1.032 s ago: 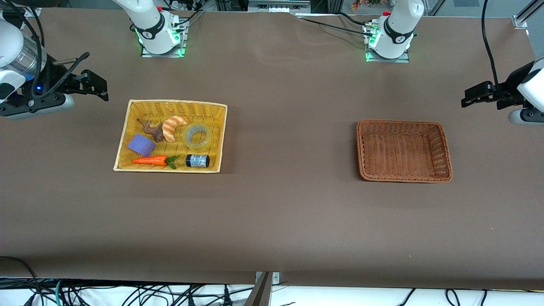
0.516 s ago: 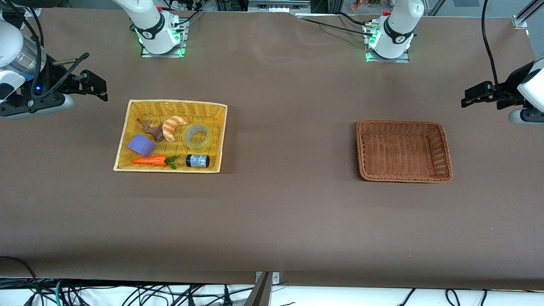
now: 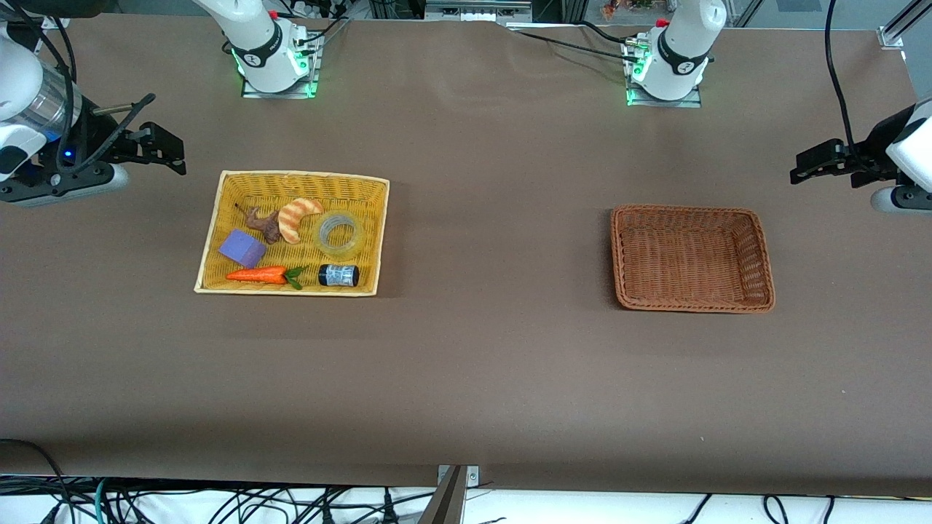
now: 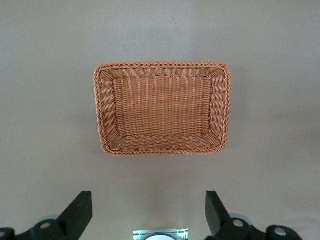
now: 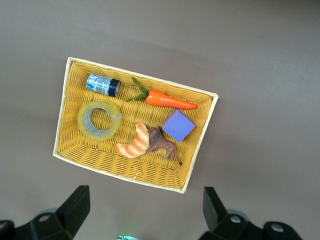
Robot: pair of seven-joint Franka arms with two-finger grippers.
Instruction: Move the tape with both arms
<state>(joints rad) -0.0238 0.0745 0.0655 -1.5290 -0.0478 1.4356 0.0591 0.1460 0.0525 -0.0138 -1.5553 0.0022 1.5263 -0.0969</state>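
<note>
The tape (image 3: 341,234), a clear yellowish ring, lies flat in the yellow basket (image 3: 291,175), beside the striped croissant (image 3: 297,217) and the small dark can (image 3: 338,275). It also shows in the right wrist view (image 5: 99,120). My right gripper (image 3: 166,149) is open and empty, over bare table toward the right arm's end, apart from the yellow basket; its jaws stand wide apart in its wrist view (image 5: 145,215). My left gripper (image 3: 804,166) is open and empty over bare table toward the left arm's end (image 4: 148,215).
An empty brown wicker basket (image 3: 688,209) sits toward the left arm's end, also in the left wrist view (image 4: 162,65). The yellow basket (image 5: 135,175) also holds a carrot (image 3: 258,275), a purple block (image 3: 242,248) and a brown toy animal (image 3: 263,224).
The right arm's wrist has shifted very slightly. Nothing else has moved.
</note>
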